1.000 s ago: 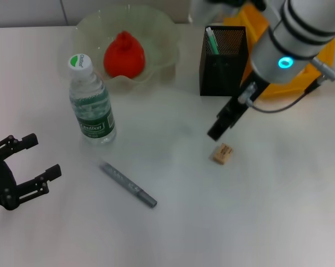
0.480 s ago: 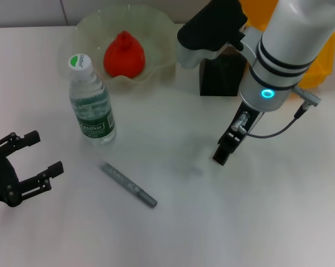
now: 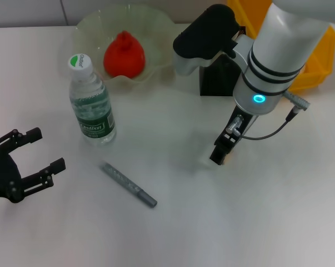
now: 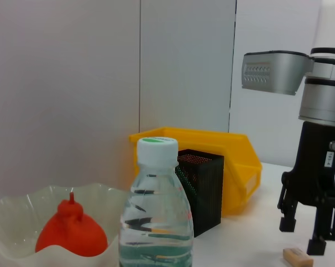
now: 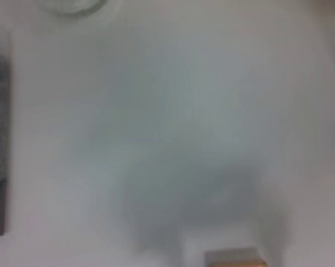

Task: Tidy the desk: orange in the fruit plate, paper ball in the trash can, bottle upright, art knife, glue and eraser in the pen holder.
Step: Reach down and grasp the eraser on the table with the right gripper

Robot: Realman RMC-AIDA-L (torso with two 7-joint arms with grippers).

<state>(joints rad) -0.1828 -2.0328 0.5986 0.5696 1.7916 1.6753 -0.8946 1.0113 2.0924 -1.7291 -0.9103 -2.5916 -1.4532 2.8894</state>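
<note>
My right gripper (image 3: 220,154) hangs open just above the tan eraser (image 4: 298,257), which lies on the table under its fingertips (image 4: 288,223). The eraser also shows in the right wrist view (image 5: 235,257) and is nearly hidden in the head view. The grey art knife (image 3: 128,184) lies to the left of it. The bottle (image 3: 92,103) stands upright. The orange (image 3: 124,54) sits in the fruit plate (image 3: 89,25). The pen holder (image 3: 217,83) is partly behind my right arm. My left gripper (image 3: 48,150) is open and empty at the left edge. The paper ball and glue are not visible.
The yellow trash can (image 3: 314,61) stands at the back right behind the pen holder. The right arm's wrist camera shows beside the fruit plate's right rim. Bare table lies in front of the knife and the eraser.
My right gripper has moved from beside the pen holder down and toward me over the eraser, which it now covers in the head view. The left arm has hardly moved.
</note>
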